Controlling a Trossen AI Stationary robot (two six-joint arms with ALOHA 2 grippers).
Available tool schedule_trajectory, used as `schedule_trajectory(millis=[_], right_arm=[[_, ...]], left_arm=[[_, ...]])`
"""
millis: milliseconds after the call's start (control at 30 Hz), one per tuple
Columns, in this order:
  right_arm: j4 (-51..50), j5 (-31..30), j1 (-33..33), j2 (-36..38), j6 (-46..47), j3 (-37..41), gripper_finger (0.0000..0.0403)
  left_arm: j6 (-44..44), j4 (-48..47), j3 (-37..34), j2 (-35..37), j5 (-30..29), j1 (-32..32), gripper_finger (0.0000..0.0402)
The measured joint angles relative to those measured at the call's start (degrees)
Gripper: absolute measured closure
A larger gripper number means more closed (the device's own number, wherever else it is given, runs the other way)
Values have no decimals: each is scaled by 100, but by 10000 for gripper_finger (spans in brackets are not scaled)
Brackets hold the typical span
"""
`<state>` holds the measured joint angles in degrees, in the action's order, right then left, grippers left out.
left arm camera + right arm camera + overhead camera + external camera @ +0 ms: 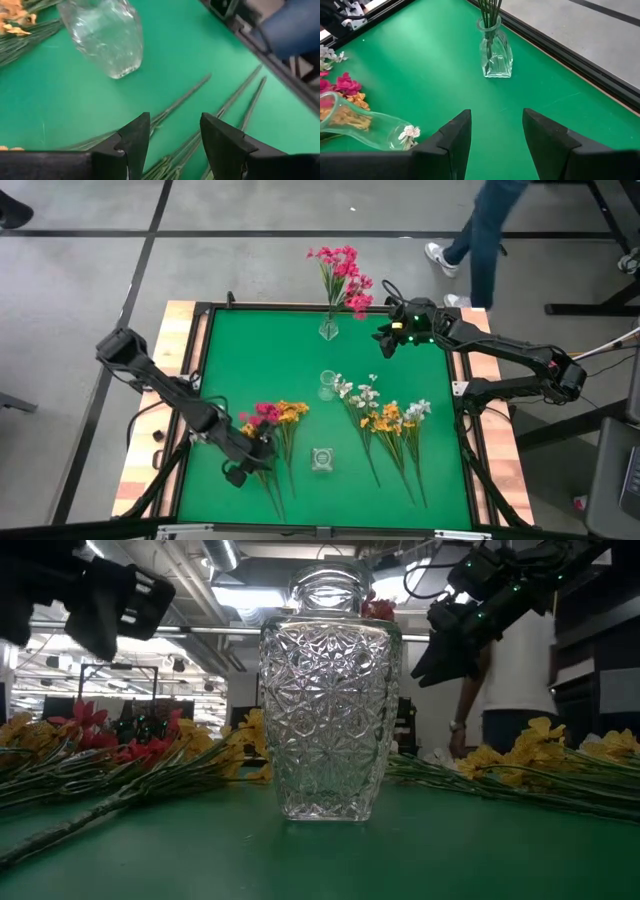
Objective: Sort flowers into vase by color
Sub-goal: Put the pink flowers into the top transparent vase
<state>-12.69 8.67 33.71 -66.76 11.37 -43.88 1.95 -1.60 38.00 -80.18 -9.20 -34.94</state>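
Pink flowers [343, 272] stand in a clear vase [328, 330] at the mat's far middle. An empty clear vase [327, 385] is at the centre, another [322, 459] near the front. A pink and orange sprig pile [272, 417] lies at the left and a white and yellow pile [388, 416] at the right. My left gripper [237, 473] hangs open above the left pile's stem ends [187, 150], which show between its fingers. My right gripper [385, 340] hovers open just right of the far vase [495, 55].
A black frame [205, 340] and wooden strips border the green mat. Bare mat lies between the far vase and the piles. A person's legs [485, 230] pass beyond the table's far right corner. In the low view the front vase [325, 700] fills the middle.
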Motion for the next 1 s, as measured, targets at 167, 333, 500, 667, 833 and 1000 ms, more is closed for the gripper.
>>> schedule_trajectory(millis=[167, 333, 500, 667, 833, 1000], right_arm=[[0, 0, 0, -2, 34, 0, 226], [0, 0, 0, -2, 36, 0, 226], [0, 0, 0, -2, 34, 0, 226], [0, 0, 0, -2, 20, 0, 226], [-18, 0, 0, -2, 18, 0, 226], [-94, 0, 0, -2, 14, 0, 226]], left_arm=[[-412, -36, 0, -364, 281, 1, 230], [-732, -32, 0, -770, 298, 4, 230], [-764, -9, 0, -945, 144, 48, 230], [-968, -4, 0, -955, 160, 248, 230], [-1004, -13, 0, -955, 708, 440, 230], [-1007, -9, 0, -951, 744, 439, 230]])
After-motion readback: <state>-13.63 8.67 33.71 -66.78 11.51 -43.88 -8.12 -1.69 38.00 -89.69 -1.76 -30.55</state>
